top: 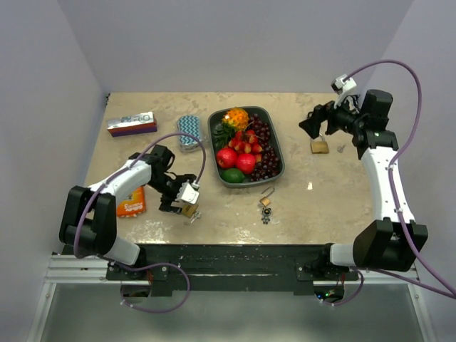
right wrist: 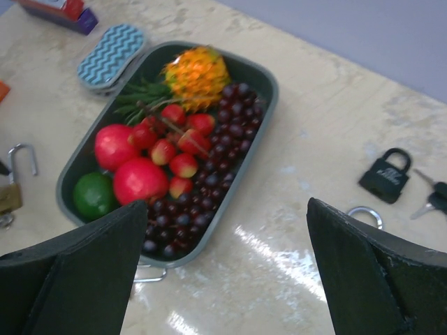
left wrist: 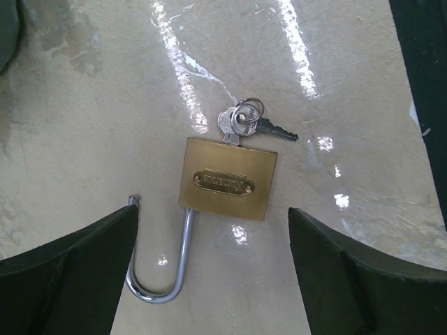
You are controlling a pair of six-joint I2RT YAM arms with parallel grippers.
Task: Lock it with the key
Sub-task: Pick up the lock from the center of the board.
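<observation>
**Step in hand.** Approach for the grasp; nothing is held. The left gripper [left wrist: 213,211] stands wide, its fingers either side of the brass padlock [left wrist: 227,178] and clear of it. The right gripper [right wrist: 227,206] is also wide and empty, raised at the upper right of the overhead view.

**Location of the work.** The padlock lies flat on the table [top: 320,206], lower left of centre in the overhead view and directly beneath the left gripper. Its shackle [left wrist: 183,258] is open: one leg sits in the body and the free end is swung out towards the left finger. A key appears seated in the body's upper edge.

**Next move, as judged.** The free end must be swung back over its hole and pressed home while the body is held steady. The key can then be turned. The body may skid on the glossy table.

**Count.**
- Keys [left wrist: 241,120] at this padlock: two on one ring.
- Brass padlocks in the overhead view: three, the others being a second padlock [top: 266,201] below the tray and a third padlock [top: 320,147] near the right gripper.
- Black padlock [right wrist: 385,179]: one, shut, seen in the right wrist view only. I cannot tell its place in the overhead view.
- Fruit tray [right wrist: 274,94]: one.
- Chevron case [top: 189,132]: one.
- Box [top: 132,124]: one.
- Orange packet [top: 132,203]: one.
</observation>
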